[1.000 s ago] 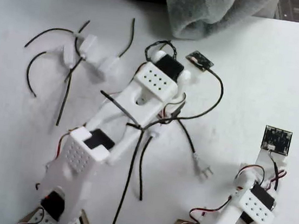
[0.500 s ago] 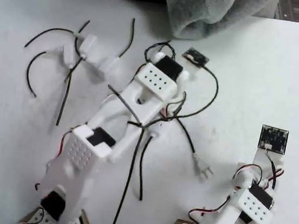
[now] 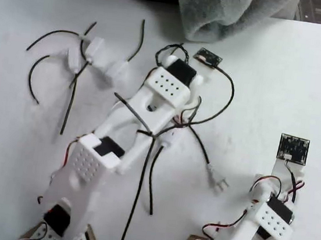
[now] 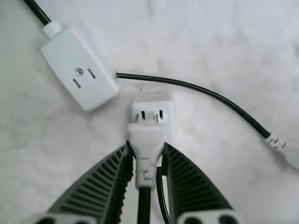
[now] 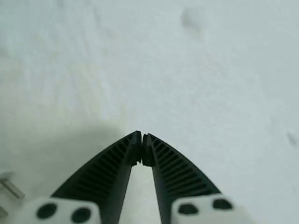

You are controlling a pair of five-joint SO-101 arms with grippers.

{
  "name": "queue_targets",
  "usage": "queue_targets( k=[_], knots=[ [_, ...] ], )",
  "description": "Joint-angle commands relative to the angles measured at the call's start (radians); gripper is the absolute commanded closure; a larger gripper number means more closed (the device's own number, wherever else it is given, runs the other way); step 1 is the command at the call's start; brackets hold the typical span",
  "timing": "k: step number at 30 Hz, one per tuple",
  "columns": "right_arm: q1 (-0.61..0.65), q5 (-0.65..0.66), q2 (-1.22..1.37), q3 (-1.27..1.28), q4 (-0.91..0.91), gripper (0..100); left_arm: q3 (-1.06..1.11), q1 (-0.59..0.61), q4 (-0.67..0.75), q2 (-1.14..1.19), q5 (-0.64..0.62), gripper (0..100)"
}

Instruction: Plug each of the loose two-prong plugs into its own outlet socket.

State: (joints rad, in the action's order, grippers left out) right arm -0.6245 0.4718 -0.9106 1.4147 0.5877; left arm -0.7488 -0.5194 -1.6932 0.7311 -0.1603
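**So: one plug gripped at a socket, another lying loose**

From the high view we saw the left arm (image 3: 150,104) stretched across the white table (image 3: 307,73) toward its middle, its wrist over a tangle of black leads. The right arm (image 3: 265,223) sat folded at the near right corner. A loose plug (image 3: 218,181) lay on the table between the two arms, prongs bare, well apart from any socket. Three white outlet blocks (image 3: 93,46) lay clustered at the far left with short black leads trailing from them. A grey cloth (image 3: 232,12) hung over the far edge.

In the left wrist view the left gripper (image 4: 146,148) was closed to a narrow gap around a white plug (image 4: 145,135), one finger on each side of its body. The plug's two prongs met the face of a small socket (image 4: 152,105); we could not tell how far they had entered. Just beside that socket lay a two-slot outlet (image 4: 79,70), unoccupied, and a black cable (image 4: 196,91) curved past.

In the right wrist view the right gripper (image 5: 141,142) was fully closed, fingertips touching, with nothing between them, above bare table. Metal prongs (image 5: 9,186) showed beside it.
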Motion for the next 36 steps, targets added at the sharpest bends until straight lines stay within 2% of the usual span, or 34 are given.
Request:
queue_targets(
  k=[1,9,36],
  knots=[
    [0.01,0.008,-0.007,-0.005,0.001,97.8,-0.044,-0.004,0.014,-0.013,-0.048,98],
    [0.008,0.008,-0.007,-0.005,0.001,97.8,-0.041,-0.051,0.017,-0.012,-0.057,98],
    [0.008,0.008,-0.007,-0.005,0.001,97.8,0.009,-0.013,0.031,-0.012,-0.023,98]
  ],
)
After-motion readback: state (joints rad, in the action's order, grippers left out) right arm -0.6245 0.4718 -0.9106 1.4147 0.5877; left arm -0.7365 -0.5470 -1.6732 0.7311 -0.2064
